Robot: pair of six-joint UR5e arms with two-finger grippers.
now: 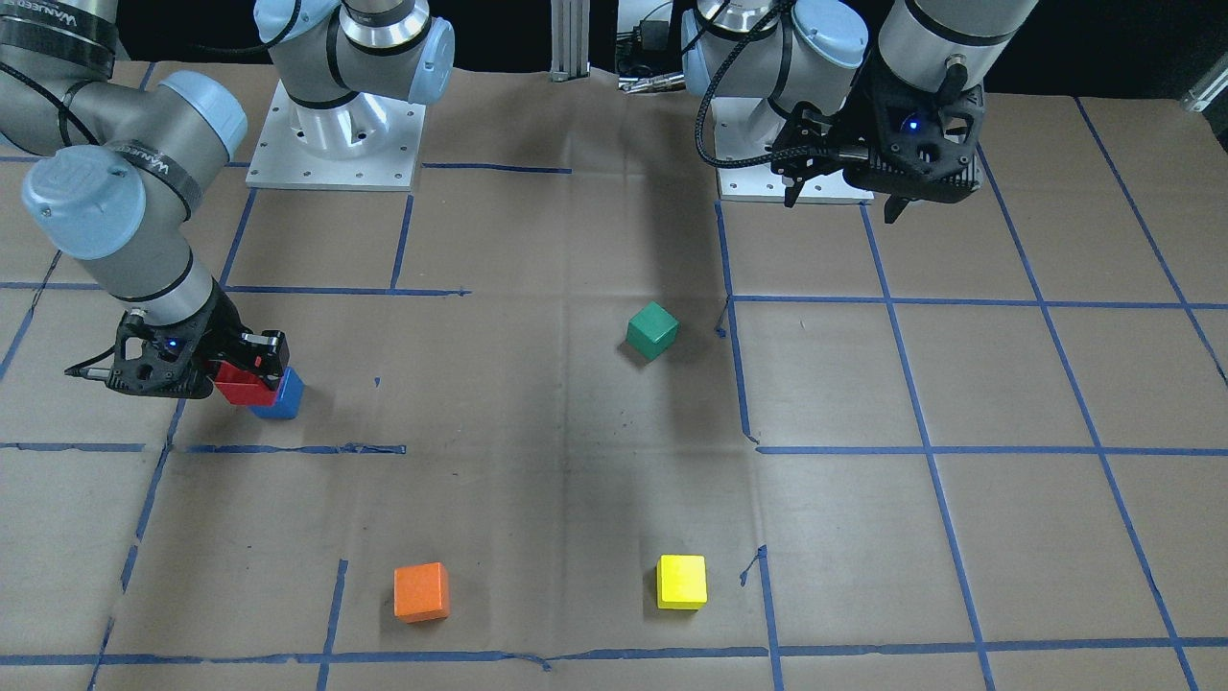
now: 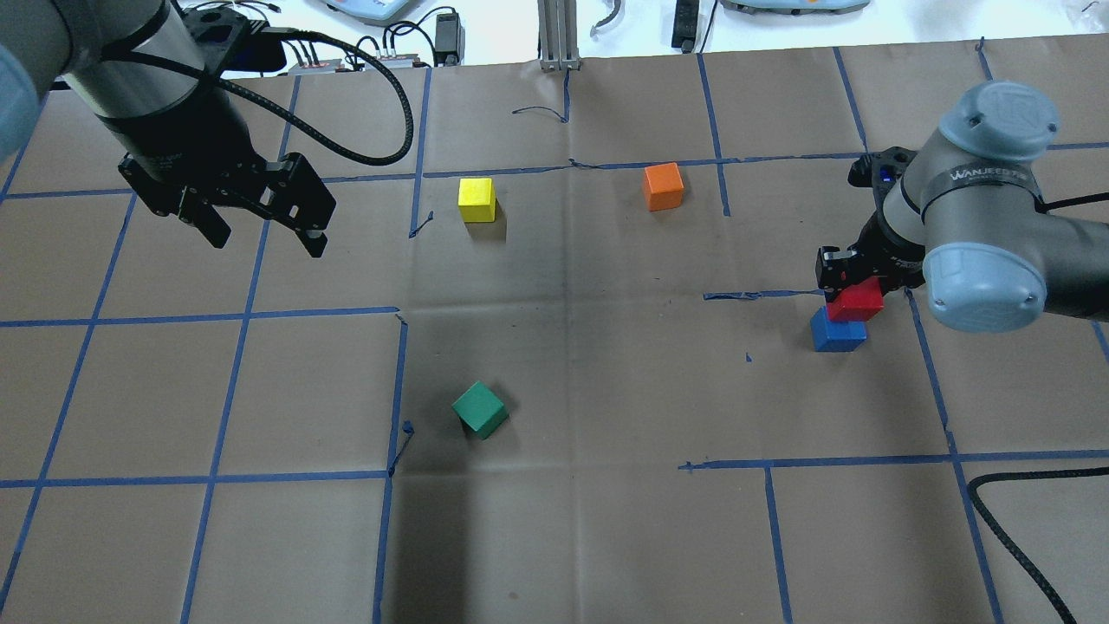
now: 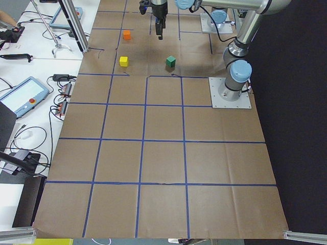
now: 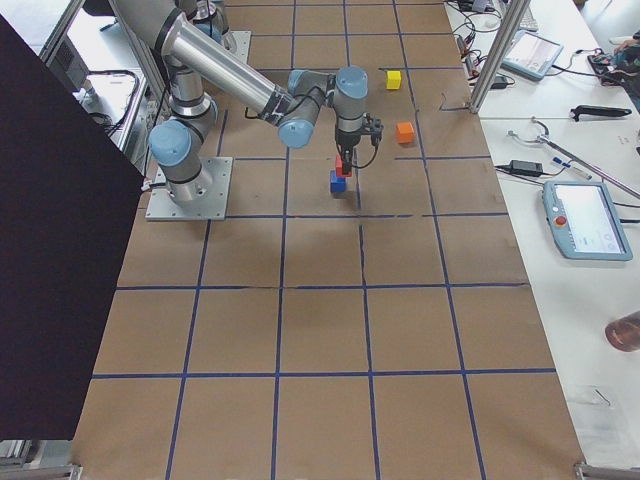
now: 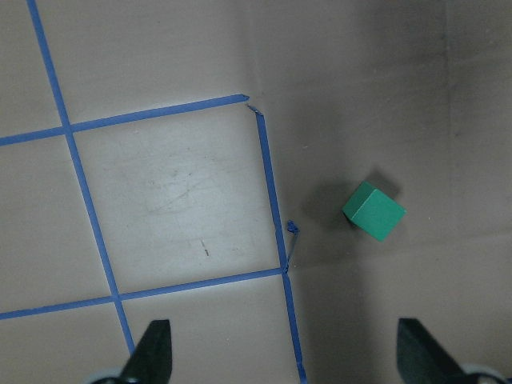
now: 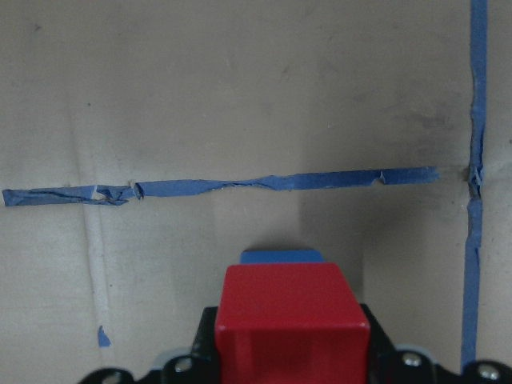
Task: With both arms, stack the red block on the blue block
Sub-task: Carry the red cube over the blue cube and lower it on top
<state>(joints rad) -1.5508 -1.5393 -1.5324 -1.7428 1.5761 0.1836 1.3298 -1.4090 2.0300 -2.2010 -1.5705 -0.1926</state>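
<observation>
My right gripper [image 2: 853, 282] is shut on the red block [image 2: 855, 301] and holds it directly over the blue block [image 2: 838, 333], which sits on the table. I cannot tell whether the two blocks touch. In the front view the red block [image 1: 240, 384] partly covers the blue block [image 1: 283, 395]. In the right wrist view the red block [image 6: 290, 308] sits between the jaws, and only the top edge of the blue block [image 6: 282, 256] shows behind it. My left gripper [image 2: 267, 241] is open and empty, raised high above the table far from both blocks.
A green cube [image 2: 480, 409] lies near the table's middle and shows in the left wrist view [image 5: 374, 210]. A yellow cube [image 2: 476, 199] and an orange cube [image 2: 664, 186] sit farther out. Blue tape lines grid the brown table cover.
</observation>
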